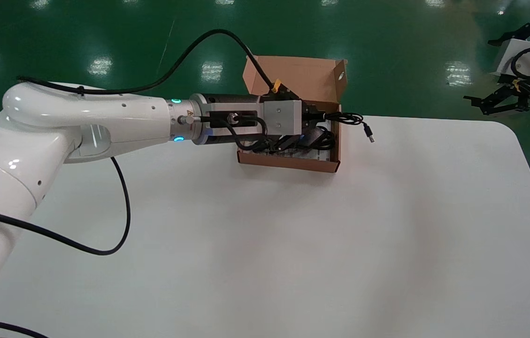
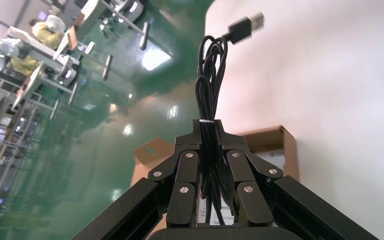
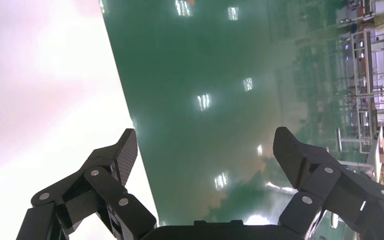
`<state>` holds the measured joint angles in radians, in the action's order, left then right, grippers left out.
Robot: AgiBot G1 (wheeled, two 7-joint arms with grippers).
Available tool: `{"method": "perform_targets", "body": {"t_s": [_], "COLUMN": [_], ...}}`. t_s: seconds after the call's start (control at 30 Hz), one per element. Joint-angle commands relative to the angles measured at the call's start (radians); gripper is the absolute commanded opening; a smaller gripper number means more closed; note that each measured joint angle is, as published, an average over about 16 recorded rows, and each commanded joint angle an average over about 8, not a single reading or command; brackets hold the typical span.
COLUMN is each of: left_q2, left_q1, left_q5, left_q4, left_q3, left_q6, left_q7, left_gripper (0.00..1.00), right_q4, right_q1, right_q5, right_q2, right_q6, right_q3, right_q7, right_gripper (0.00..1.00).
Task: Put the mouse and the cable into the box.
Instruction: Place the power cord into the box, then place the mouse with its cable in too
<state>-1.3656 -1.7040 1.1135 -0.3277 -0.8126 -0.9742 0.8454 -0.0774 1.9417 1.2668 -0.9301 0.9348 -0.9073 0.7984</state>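
An open brown cardboard box (image 1: 288,162) stands at the back of the white table (image 1: 293,244), its lid (image 1: 300,75) raised. My left gripper (image 1: 322,116) hovers over the box and is shut on a bundled black cable (image 2: 211,100). The cable's loops and USB plug (image 1: 369,134) stick out past the box's right wall, the USB plug (image 2: 245,26) leading. A black mouse (image 1: 311,137) lies inside the box, partly hidden by the gripper. My right gripper (image 3: 205,150) is open, moving beyond the table's back right corner over the floor.
The box's right wall (image 2: 280,142) and lid flap (image 2: 152,152) show under the left gripper. Green floor (image 1: 410,56) surrounds the table. The right arm (image 1: 523,61) is at the far right beyond the table's corner.
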Motion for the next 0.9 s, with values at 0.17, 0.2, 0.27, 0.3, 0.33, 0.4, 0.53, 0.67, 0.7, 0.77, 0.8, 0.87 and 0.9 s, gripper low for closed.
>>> {"method": "perform_targets", "body": {"t_s": [0.17, 0.2, 0.27, 0.3, 0.33, 0.4, 0.53, 0.67, 0.7, 0.77, 0.8, 0.87, 0.9], "left_q2": [0.0, 0.0, -0.001, -0.002, -0.002, -0.003, -0.004, -0.004, -0.004, -0.004, -0.004, -0.004, -0.004], "left_q1": [0.011, 0.01, 0.007, 0.004, 0.002, -0.002, -0.006, -0.005, -0.005, -0.004, -0.004, -0.004, -0.004], "left_q5": [-0.009, -0.009, -0.008, -0.008, -0.008, -0.01, -0.021, -0.034, -0.036, -0.04, -0.041, -0.042, -0.041], "left_q4": [0.011, 0.012, 0.011, 0.009, 0.006, -0.005, -0.027, -0.041, -0.043, -0.045, -0.046, -0.046, -0.045], "left_q3": [-0.054, -0.062, -0.081, -0.09, -0.099, -0.117, -0.149, -0.174, -0.177, -0.182, -0.184, -0.184, -0.183], "left_q6": [0.063, 0.08, 0.115, 0.13, 0.145, 0.17, 0.197, 0.212, 0.215, 0.219, 0.221, 0.22, 0.219], "left_q7": [-0.013, -0.015, -0.017, -0.017, -0.017, -0.015, -0.012, -0.013, -0.013, -0.014, -0.014, -0.014, -0.014], "left_gripper": [0.0, 0.0, 0.0, 0.0, 0.0, 0.0, 0.28, 0.78, 0.9, 1.0, 1.0, 1.0, 1.0], "right_q4": [0.002, 0.001, -0.002, -0.003, -0.005, -0.008, -0.017, -0.028, -0.031, -0.034, -0.035, -0.036, -0.035], "right_q1": [0.02, 0.022, 0.027, 0.029, 0.031, 0.034, 0.038, 0.04, 0.04, 0.041, 0.041, 0.041, 0.041], "right_q5": [0.017, 0.02, 0.027, 0.03, 0.033, 0.039, 0.047, 0.05, 0.05, 0.05, 0.051, 0.051, 0.051], "right_q2": [0.031, 0.036, 0.047, 0.053, 0.058, 0.068, 0.084, 0.095, 0.096, 0.098, 0.099, 0.098, 0.098], "right_q6": [0.027, 0.034, 0.049, 0.058, 0.067, 0.085, 0.124, 0.167, 0.175, 0.185, 0.19, 0.189, 0.187], "right_q3": [-0.012, -0.014, -0.018, -0.021, -0.023, -0.027, -0.034, -0.037, -0.038, -0.038, -0.039, -0.039, -0.038], "right_q7": [0.006, 0.007, 0.007, 0.006, 0.005, 0.001, -0.011, -0.021, -0.022, -0.023, -0.024, -0.024, -0.024], "right_gripper": [1.0, 1.0, 1.0, 1.0, 1.0, 1.0, 1.0, 1.0, 1.0, 1.0, 1.0, 1.0, 1.0]}}
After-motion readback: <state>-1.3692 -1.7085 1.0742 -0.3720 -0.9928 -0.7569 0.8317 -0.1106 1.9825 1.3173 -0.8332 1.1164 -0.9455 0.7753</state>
